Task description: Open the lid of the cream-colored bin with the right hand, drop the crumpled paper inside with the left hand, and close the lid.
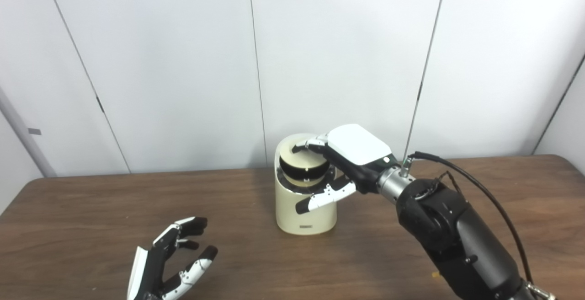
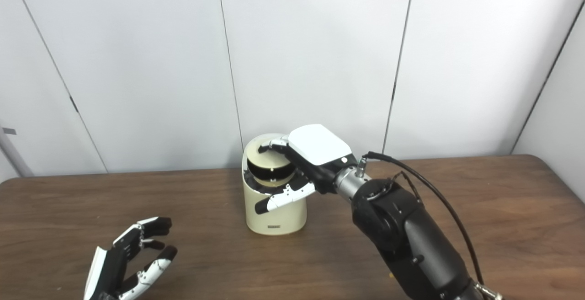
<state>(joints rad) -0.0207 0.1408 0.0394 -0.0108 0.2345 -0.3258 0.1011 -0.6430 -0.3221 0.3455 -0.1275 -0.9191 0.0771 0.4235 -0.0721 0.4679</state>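
A brown wooden table (image 1: pixel 91 213) stands in front of a white wall (image 1: pixel 183 62). On the table, a bit past the middle, stands a small round bin (image 1: pixel 305 213). It is cream-colored and stands upright. Low on its near side is a little label, too small to read.

The top of the bin faces the camera. The lid (image 1: pixel 304 165) is tipped partway, so a dark gap shows around it. You can see the pale round face of the lid with a dark band across it.

The right hand (image 1: pixel 340 163) comes in from the right side. Its arm is big and black, with a thin black cable running along it. The back of the hand is white. The hand is on top of the bin. Its fingers (image 1: pixel 307 145) curl over the far rim and touch the lid. Its thumb (image 1: pixel 325 195) sticks out to the left, across the near side of the bin, just under the opening. The hand is not wrapped around anything; it presses on the lid with the fingers bent and the thumb apart.

The left hand (image 1: pixel 171 259) is near the camera, low on the left side. It is well apart from the bin. Its fingers are spread and curled a little, and its palm faces right. It holds nothing.

No crumpled paper shows on the table or in either hand. The inside of the bin is too dark to see.
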